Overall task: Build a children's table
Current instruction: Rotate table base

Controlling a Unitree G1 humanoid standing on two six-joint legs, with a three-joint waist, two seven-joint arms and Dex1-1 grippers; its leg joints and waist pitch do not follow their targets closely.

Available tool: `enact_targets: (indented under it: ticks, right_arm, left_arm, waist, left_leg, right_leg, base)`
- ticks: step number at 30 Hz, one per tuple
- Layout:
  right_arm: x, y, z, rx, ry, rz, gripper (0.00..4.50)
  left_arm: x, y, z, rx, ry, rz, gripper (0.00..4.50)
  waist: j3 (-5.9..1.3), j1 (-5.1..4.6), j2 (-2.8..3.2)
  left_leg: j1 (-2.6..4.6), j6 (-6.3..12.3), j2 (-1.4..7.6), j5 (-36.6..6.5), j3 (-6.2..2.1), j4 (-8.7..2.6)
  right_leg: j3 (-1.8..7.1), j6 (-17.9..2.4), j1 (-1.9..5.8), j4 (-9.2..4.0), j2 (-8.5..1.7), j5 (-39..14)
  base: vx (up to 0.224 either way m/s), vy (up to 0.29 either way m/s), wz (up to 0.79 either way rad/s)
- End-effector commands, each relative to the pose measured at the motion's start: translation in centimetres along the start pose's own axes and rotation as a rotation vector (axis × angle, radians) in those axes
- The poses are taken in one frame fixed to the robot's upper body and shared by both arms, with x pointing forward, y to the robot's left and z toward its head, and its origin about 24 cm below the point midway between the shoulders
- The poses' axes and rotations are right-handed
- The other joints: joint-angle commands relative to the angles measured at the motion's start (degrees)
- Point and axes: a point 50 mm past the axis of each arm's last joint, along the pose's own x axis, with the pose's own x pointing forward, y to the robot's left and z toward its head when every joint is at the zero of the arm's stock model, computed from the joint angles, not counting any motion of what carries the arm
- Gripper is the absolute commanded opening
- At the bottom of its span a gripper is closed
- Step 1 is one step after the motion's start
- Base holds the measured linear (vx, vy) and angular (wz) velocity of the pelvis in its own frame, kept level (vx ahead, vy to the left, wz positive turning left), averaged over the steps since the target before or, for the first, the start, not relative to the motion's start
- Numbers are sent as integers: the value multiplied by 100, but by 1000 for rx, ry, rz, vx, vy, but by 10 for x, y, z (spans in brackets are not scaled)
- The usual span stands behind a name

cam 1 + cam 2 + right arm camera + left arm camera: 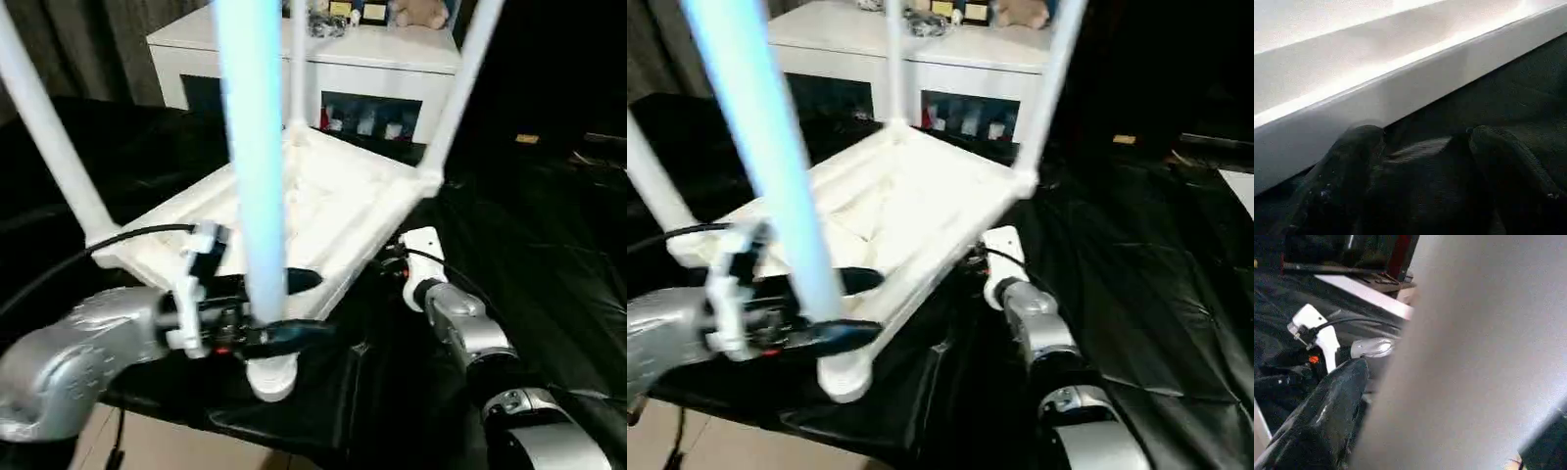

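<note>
Left gripper (279,308): black fingers spread wide on either side of the near leg (253,147), just above its base; the leg stands between them, and firm contact cannot be judged. That leg rises from the near corner of the table (323,211), which lies upside down on black sheeting (549,245) with its legs up.

Right gripper (1425,161): fingers apart, holding nothing, tips just short of the table's rim (1400,88), low over the sheeting, at the side edge to the right of the left gripper.

Beyond the table, a white cabinet (392,69) with dark glass doors.
</note>
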Motion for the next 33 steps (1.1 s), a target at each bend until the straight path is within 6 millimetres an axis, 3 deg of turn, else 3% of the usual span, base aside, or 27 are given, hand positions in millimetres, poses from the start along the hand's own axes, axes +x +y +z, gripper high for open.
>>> enact_targets:
  ticks: [1,3,4,6,9,12,14,16,17,20,23,26,27,29,30,31,33]
  right_arm:
    - [5,24,13,-35,-65,122,351]
    - [5,27,14,-35,-69,135,351]
    - [5,28,14,-34,-74,146,351]
    - [4,35,14,-30,-90,184,351]
    - [3,39,14,-26,-99,208,351]
    - [2,40,14,-22,-105,209,351]
    - [1,38,14,-19,-109,202,351]
    - [0,35,14,-12,-111,187,351]
    - [-1,32,13,-8,-112,177,351]
    - [-3,27,13,-7,-111,163,351]
    - [-5,17,13,-3,-116,128,351]
    - [-7,9,14,1,-123,100,351]
    - [-8,7,15,1,-126,94,351]
    - [-15,-13,21,0,-146,54,351]
    - [-15,-15,22,-1,-148,52,351]
    - [-17,-19,23,-4,-153,47,351]
    - [-21,-27,25,-13,-161,37,351]
  left_arm:
    - [10,5,1,17,13,-12,441]
    - [12,7,2,20,15,-13,441]
    - [15,10,2,24,17,-14,441]
    - [24,17,2,41,36,-24,441]
    - [34,24,4,60,25,-21,441]
    - [45,37,3,104,36,34,441]
    - [50,46,1,144,64,77,441]
    - [56,54,0,180,85,116,441]
    - [60,59,1,212,85,145,441]
    - [68,66,2,245,79,181,441]
    - [82,80,4,340,66,319,441]
    - [88,90,5,396,69,412,441]
    - [88,90,5,395,64,416,441]
    - [90,88,10,380,9,398,441]
    - [90,87,10,378,5,390,441]
    - [89,85,11,372,-10,370,441]
    - [87,82,11,361,-29,342,441]
  waist:
    - [-283,15,104]
    - [-289,17,87]
    - [-285,15,145]
    - [-287,11,130]
    - [-281,-3,142]
    - [-298,2,193]
    - [-296,-2,183]
    - [-294,-8,181]
    - [-295,-8,209]
    - [-291,-8,197]
    - [-283,16,193]
    - [-267,26,177]
    - [-281,42,177]
    - [-282,47,150]
    - [-289,62,143]
    - [-295,91,152]
    - [-292,97,157]
  left_leg:
    - [17,-258,-1,-2006,11,-505]
    - [32,-237,-3,-2039,17,-498]
    - [37,-238,-5,-2033,12,-500]
    - [59,-213,-9,-2093,26,-490]
    - [17,-184,-8,-1922,23,-497]
    - [40,-161,-10,-1848,26,-475]
    - [29,-117,-10,-1855,20,-477]
    - [20,-110,-5,-1827,21,-477]
    - [36,-107,-7,-1845,27,-467]
    - [15,-77,-12,-1860,25,-470]
    - [49,-55,-1,-1991,34,-462]
    - [-2,-51,-16,-2097,4,-489]
    - [36,-56,-15,-2148,7,-478]
    - [-5,-33,-16,-2055,-1,-483]
    - [12,-10,-18,-2023,13,-469]
    - [24,49,-5,-1886,34,-452]
    - [-9,75,-8,-1819,31,-458]
  right_leg:
    - [123,-1073,254,-396,-112,-1554]
    - [121,-1095,247,-405,-114,-1580]
    - [122,-1098,245,-408,-113,-1563]
    - [122,-1120,234,-432,-106,-1576]
    - [122,-1196,268,-427,-116,-1432]
    - [125,-1270,267,-414,-119,-1296]
    - [119,-1285,289,-427,-124,-1279]
    - [117,-1301,296,-425,-131,-1272]
    - [120,-1318,288,-426,-130,-1265]
    - [116,-1308,307,-439,-133,-1354]
    - [116,-1257,279,-488,-132,-1577]
    - [89,-1030,306,-526,-136,-2011]
    - [91,-953,274,-549,-148,-2180]
    - [87,-957,297,-545,-155,-2183]
    - [89,-967,283,-554,-156,-2185]
    - [107,-1105,256,-539,-153,-1925]
    - [92,-1166,280,-519,-151,-1828]
  base:
    - [0,0,0]
    - [0,0,0]
    - [0,0,0]
    - [0,0,0]
    - [0,0,0]
    - [0,0,0]
    - [0,0,0]
    - [0,0,0]
    - [0,0,0]
    - [0,0,0]
    - [0,0,0]
    - [0,0,0]
    - [0,0,0]
    - [0,0,0]
    - [0,0,0]
    - [0,0,0]
    - [0,0,0]
